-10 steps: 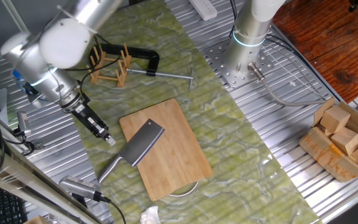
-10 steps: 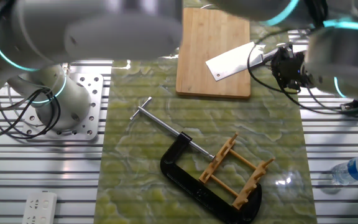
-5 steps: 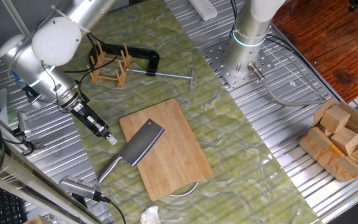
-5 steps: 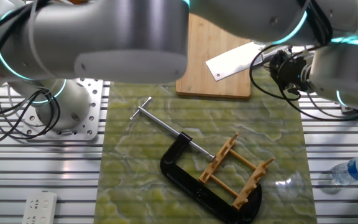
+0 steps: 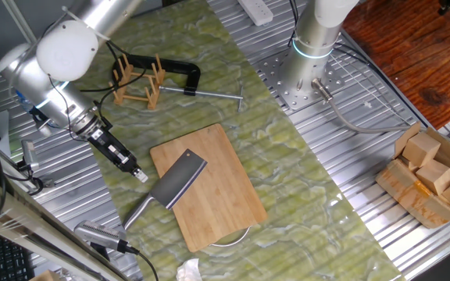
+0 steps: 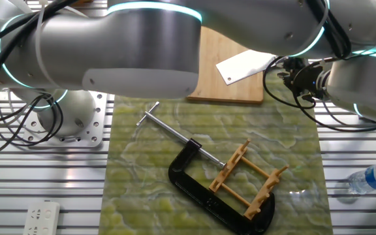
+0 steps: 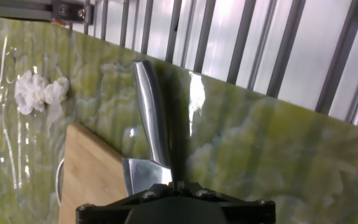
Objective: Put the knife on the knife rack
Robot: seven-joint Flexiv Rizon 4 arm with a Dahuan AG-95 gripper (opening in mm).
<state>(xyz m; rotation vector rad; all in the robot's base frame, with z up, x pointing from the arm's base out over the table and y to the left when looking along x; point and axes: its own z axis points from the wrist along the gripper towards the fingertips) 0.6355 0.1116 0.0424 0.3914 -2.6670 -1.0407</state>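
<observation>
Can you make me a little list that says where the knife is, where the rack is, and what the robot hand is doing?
knife: knife lies flat, blade on the cutting board, handle sticking off onto the green mat
knife rack: knife rack stands at the far end of the mat, no knife in it, beside the black clamp
robot hand: gripper hangs near the knife handle, holding nothing; open or shut cannot be told
job: not done yet

knife (image 5: 169,190) on cutting board (image 5: 208,186); knife rack (image 5: 137,84) beside clamp (image 5: 174,71)
</observation>
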